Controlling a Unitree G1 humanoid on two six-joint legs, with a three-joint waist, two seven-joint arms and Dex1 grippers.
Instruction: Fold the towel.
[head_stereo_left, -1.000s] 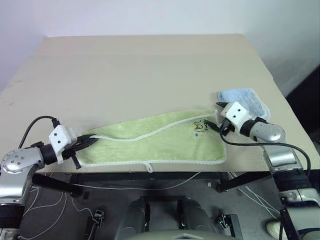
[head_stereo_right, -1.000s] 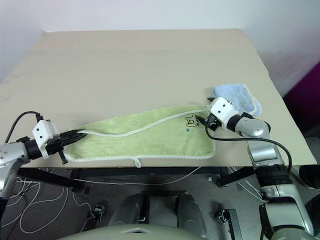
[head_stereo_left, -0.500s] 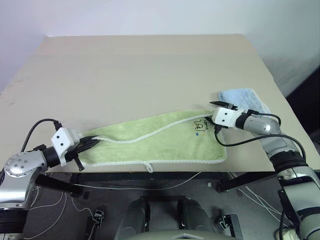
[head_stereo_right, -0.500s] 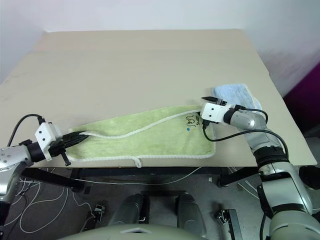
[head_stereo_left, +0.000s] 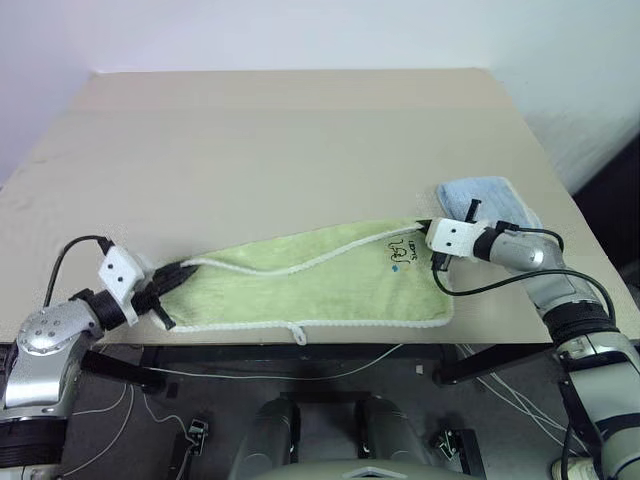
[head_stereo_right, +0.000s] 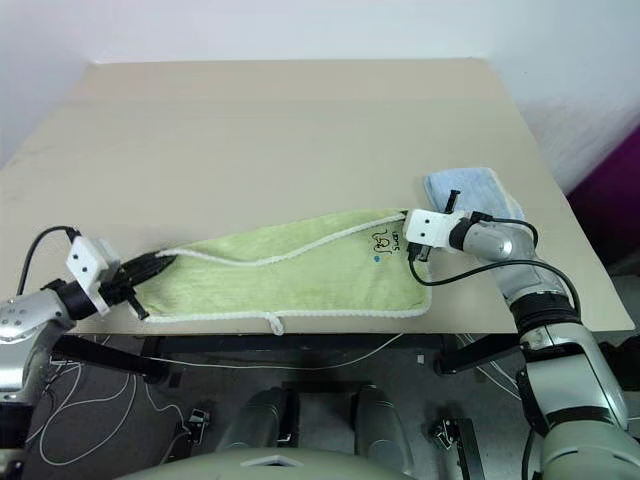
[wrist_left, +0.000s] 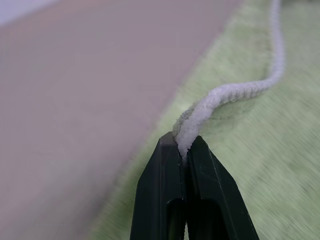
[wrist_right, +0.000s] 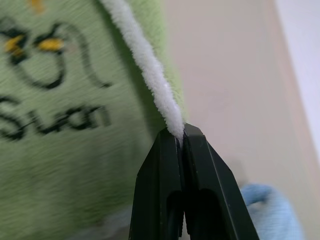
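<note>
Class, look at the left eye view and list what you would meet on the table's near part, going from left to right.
Left tool, shut on the towel's white edging → towel → right tool, shut on the towel's far right corner → light blue cloth.

Both eye views look down and forward from the head over the tabletop (head_stereo_left: 300, 130), sharing the towel (head_stereo_left: 310, 280). Each wrist view sits very near its gripper's fingers, facing the towel's edge.
</note>
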